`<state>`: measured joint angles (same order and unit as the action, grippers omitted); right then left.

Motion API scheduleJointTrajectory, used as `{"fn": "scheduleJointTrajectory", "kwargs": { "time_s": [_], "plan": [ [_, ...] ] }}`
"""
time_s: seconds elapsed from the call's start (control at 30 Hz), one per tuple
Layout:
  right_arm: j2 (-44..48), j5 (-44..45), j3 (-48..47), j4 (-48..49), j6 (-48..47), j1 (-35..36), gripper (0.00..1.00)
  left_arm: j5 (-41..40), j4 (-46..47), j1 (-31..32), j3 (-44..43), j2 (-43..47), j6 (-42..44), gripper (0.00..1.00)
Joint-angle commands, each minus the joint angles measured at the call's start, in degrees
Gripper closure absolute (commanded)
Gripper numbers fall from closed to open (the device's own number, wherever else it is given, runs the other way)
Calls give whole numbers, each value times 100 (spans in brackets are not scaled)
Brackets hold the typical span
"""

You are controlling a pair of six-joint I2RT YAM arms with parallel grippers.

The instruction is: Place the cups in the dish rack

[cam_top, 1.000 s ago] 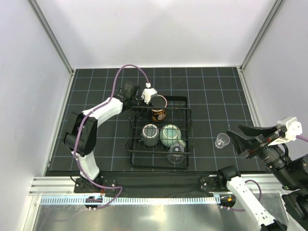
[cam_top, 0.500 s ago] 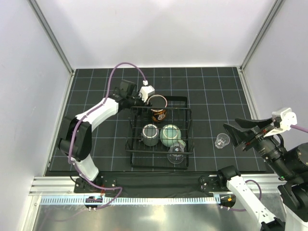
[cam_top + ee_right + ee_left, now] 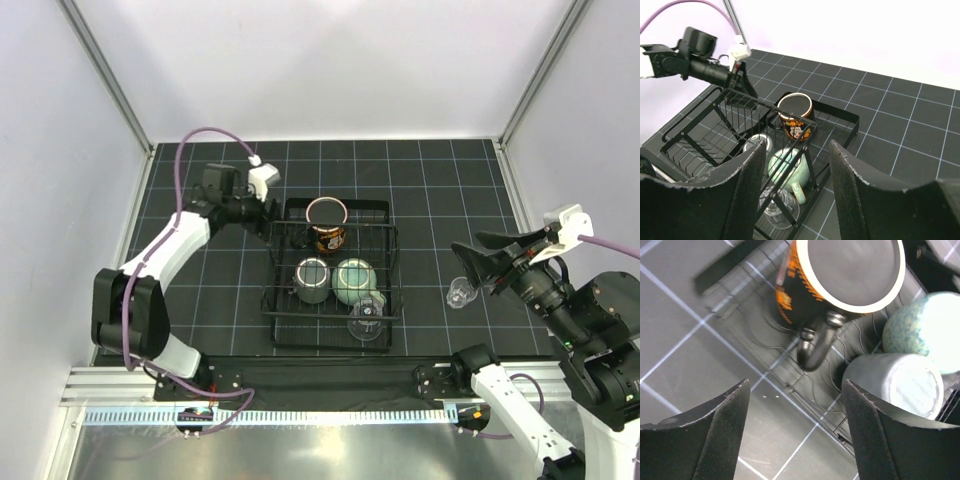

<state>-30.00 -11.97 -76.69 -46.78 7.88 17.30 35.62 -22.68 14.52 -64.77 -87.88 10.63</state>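
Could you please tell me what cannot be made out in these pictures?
1. Loose clear glass, top view: its gap to the right end effector cannot be judged; the right wrist view misses it.
2. Racked clear glass, right wrist view: partly behind that end effector, transparent; upright or inverted unclear.
3. Skull cup, left wrist view: print blurred, rim cut by the top edge.

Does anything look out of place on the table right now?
One clear glass stands alone on the mat, right of the dish rack, while the other four cups are inside it. Nothing looks spilled or broken.
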Motion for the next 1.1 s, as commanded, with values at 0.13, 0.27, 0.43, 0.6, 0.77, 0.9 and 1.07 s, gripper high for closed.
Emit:
{"fn": "scheduleJointTrajectory", "kwargs": {
  "time_s": [0.13,0.27,0.43,0.6,0.77,0.9,1.07],
  "plan": [
    [-147,-60,206,583,21,1,45,1113,1115,-1056,-456,-518,-1667,43],
    [-129,27,224,583,3,10,45,1359,1581,-1083,-1639,-1590,-3317,69],
    [-50,159,303,662,47,10,44,1615,3240,-1066,-2145,-2786,-5428,83],
    [29,317,303,644,65,2,45,1791,5288,-856,-2521,-3745,-7179,87],
    [143,450,373,618,170,1,45,1878,5212,-477,-3093,-4132,-7347,100],
    [222,485,470,618,267,10,45,1914,5186,-231,-3278,-4422,-7471,100],
    [284,572,470,539,302,10,45,2124,5055,15,-3514,-4589,-7471,100]
  ]
}}
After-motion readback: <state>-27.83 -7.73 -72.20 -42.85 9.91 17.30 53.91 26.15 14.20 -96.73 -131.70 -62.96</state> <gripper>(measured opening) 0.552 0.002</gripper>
